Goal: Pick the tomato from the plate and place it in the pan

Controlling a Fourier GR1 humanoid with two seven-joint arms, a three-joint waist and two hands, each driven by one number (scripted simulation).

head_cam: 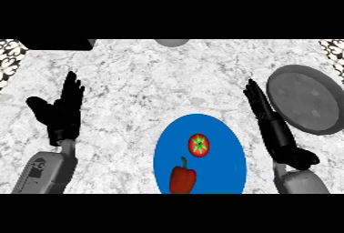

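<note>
On blue plate (227, 169): tomato (199, 145), pepper (183, 178) at its 7 o'clock. Pan (306, 98) at tomato's 2 o'clock. Right hand (269, 120) open between plate and pan, likely staged for the pick. Left hand (64, 109) open, resting at 9 o'clock.

Red bell pepper (182, 178): nearer me than my left fingers (70, 91) and my right fingers (255, 98), between the two, closer to the right set. Its green stem points away from me. White-grey marble counter (134, 82) under everything. Black flat-edged object (57, 44), far beyond my left fingers, cut by the top edge; can't tell what it is. Grey rounded thing (173, 43), far ahead, between both sets of fingers, mostly cut off. Black-and-white patterned tile (10, 59) outside my left fingers, more past my right.
</note>
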